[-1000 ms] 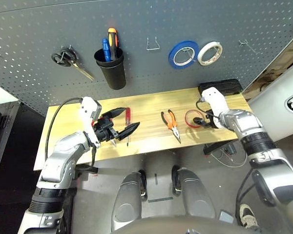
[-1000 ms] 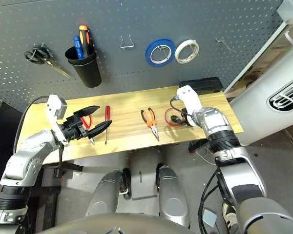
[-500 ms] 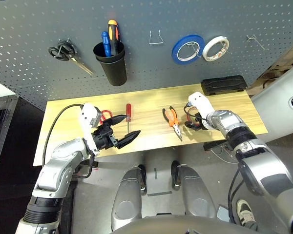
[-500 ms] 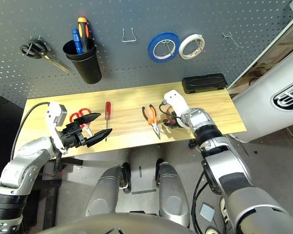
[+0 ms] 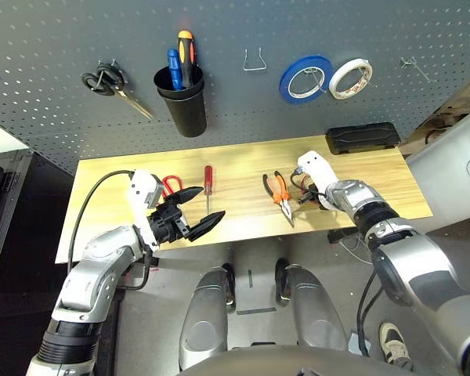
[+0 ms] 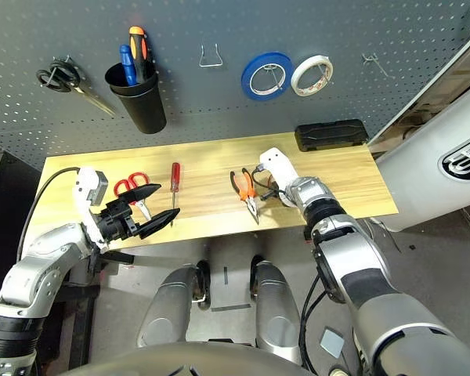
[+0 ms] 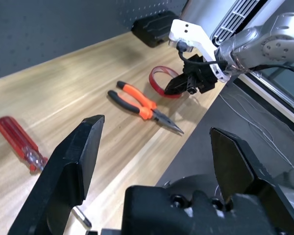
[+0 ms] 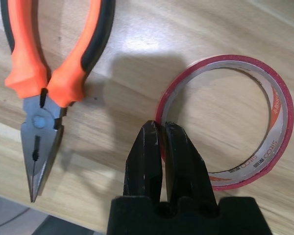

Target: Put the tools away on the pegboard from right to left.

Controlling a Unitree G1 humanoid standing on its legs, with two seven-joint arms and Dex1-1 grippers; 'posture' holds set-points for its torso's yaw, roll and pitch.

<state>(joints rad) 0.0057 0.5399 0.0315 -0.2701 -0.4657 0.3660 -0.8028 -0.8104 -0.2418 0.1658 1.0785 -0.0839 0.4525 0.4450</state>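
Pinching the rim of the red tape ring (image 8: 226, 119), the right gripper (image 8: 162, 132) was seen w/ its two black fingers pressed together on the thin wall of the ring, one finger inside & one outside. The ring was lying flat on the wooden table (image 5: 243, 168), near the front edge, at the robot's right side. The pliers (image 5: 280, 193) were laid just beside the ring, to its left, w/ orange & black handles pointing toward the pegboard (image 5: 55, 47) and the metal nose pointing at the front edge. They were not touched by the gripper.

The left gripper (image 5: 196, 209) was held above the left part of the table, w/ its fingers spread wide & nothing between them. The red-handled scissors (image 6: 133, 188) were laid on the table right by it, partly hidden by a finger. The red screwdriver (image 5: 207, 182) was laid a bit to the right of them, between the scissors & the pliers, w/ its handle toward the pegboard.

On the pegboard, black-handled scissors (image 5: 110, 84) were hung at the left, then a black cup (image 5: 183, 103) w/ a blue & an orange tool stood in it, then a bare metal hook (image 5: 255, 61), a blue tape roll (image 5: 305, 78) & a white tape roll (image 5: 351, 77). A black box (image 5: 363, 139) was set at the back of the table, on the right.
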